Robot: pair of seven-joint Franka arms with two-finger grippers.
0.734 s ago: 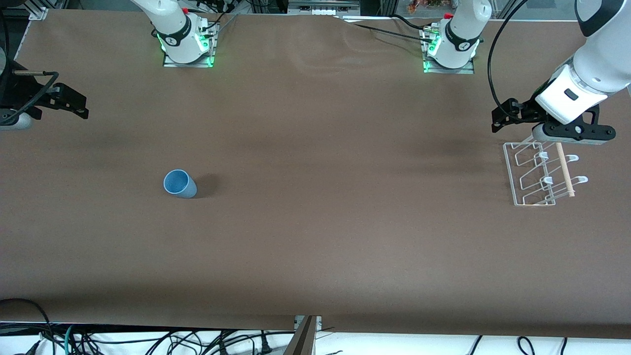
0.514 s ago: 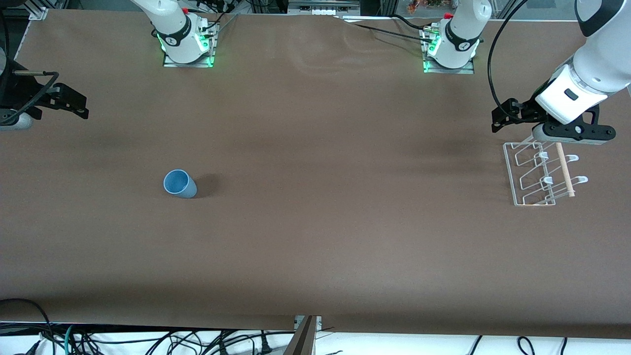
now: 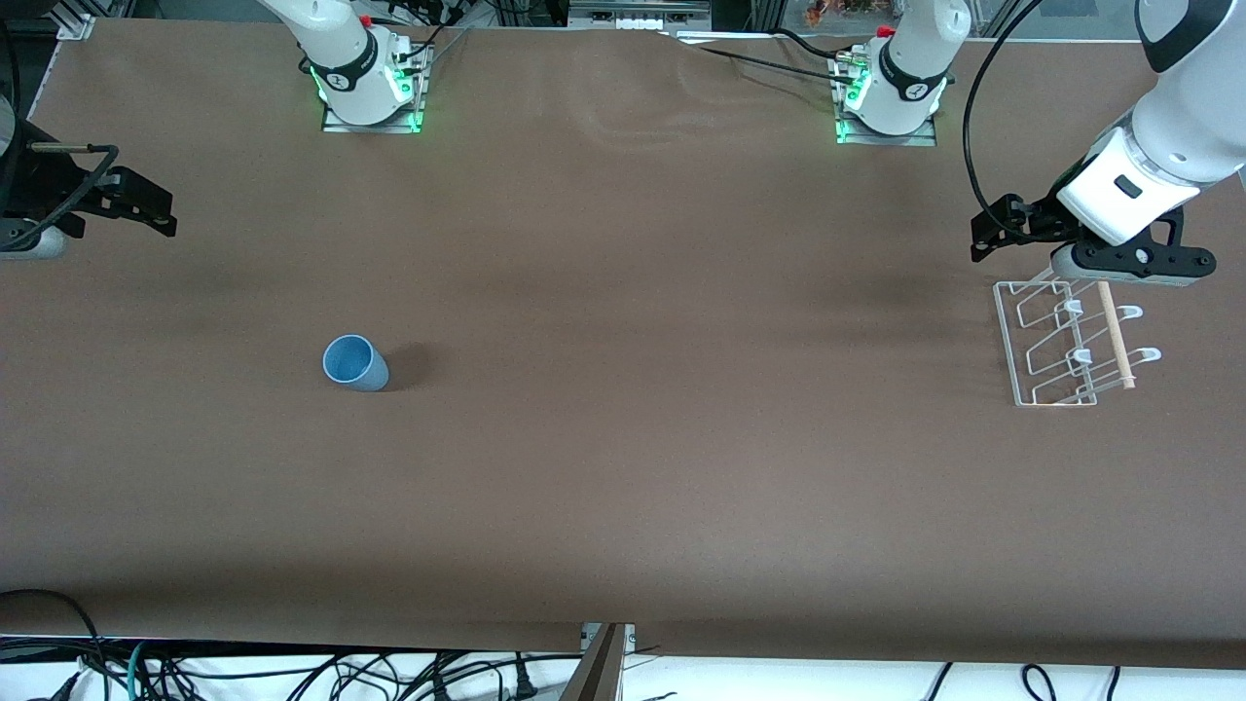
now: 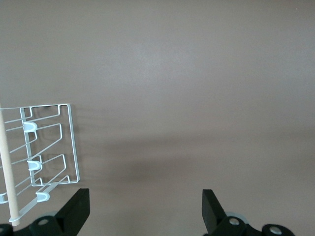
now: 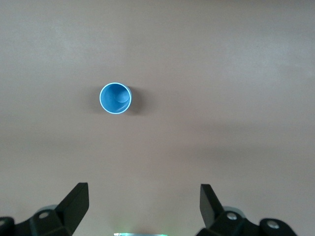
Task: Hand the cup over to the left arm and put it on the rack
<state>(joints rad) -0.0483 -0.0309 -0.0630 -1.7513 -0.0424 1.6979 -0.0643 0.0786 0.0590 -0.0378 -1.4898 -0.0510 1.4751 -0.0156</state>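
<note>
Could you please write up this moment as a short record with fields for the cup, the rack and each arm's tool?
cup: light blue cup, upright on the table, toward the right arm's end, untouched
rack: wire rack with a wooden dowel across it, toward the left arm's end, nothing on it
left tool: left tool, open, holds nothing, over the table beside the rack
right tool: right tool, open, holds nothing, raised, apart from the cup
handover: not yet begun
</note>
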